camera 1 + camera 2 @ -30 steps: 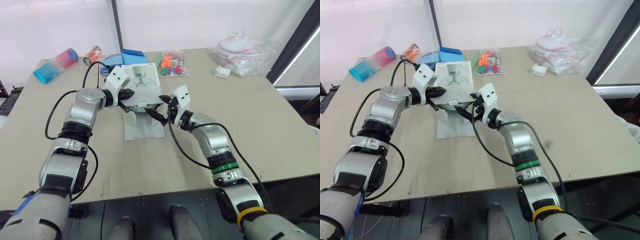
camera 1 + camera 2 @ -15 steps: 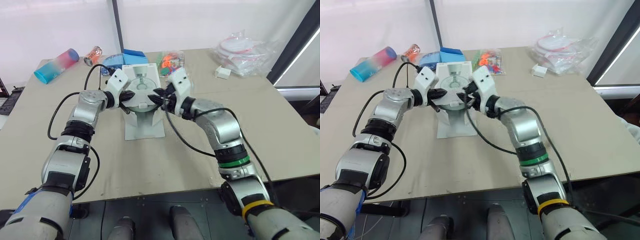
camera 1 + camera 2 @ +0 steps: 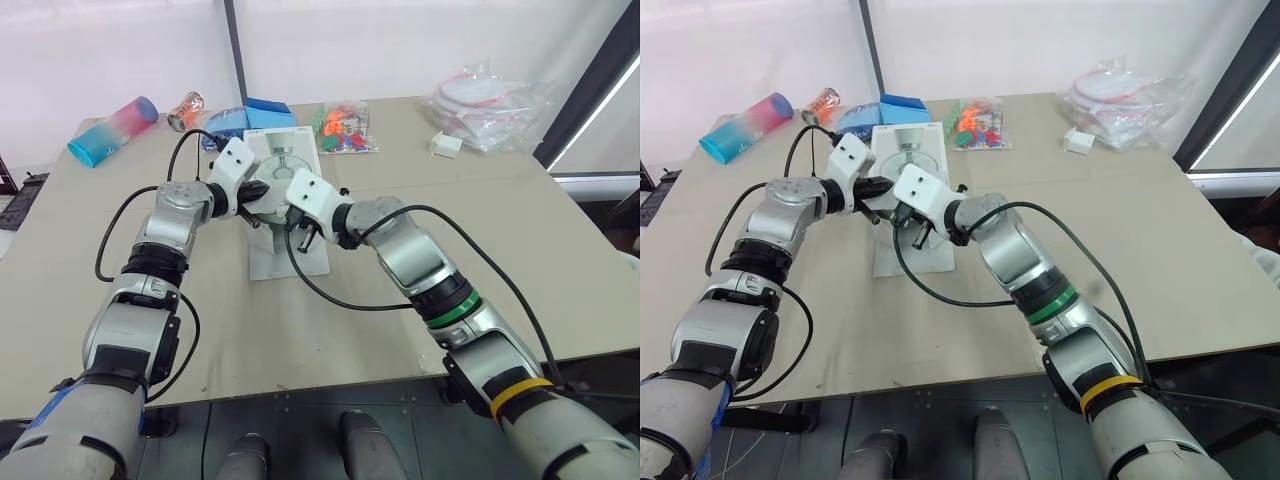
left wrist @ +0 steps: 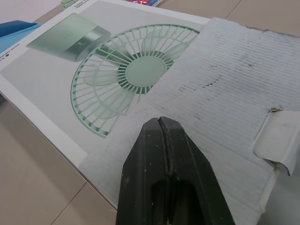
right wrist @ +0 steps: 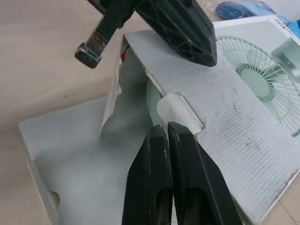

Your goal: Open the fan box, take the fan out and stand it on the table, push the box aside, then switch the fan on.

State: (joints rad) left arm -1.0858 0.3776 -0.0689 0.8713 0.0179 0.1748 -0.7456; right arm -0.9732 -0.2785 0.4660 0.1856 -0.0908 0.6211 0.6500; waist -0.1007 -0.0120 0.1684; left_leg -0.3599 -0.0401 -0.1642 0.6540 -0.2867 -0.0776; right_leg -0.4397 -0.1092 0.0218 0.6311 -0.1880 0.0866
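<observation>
The white cardboard fan box printed with a green fan [image 3: 272,150] lies flat in the middle of the beige table [image 3: 520,230], its mouth open and the long front flap [image 3: 290,262] spread on the tabletop. The left gripper [image 4: 161,121] stays at the box's left edge, fingers pressed together over the corrugated top panel. The right gripper [image 5: 166,126], half a second ago up at the box's right edge, has swung across in front of the mouth, its fingers together and pointing at the torn tab there
</observation>
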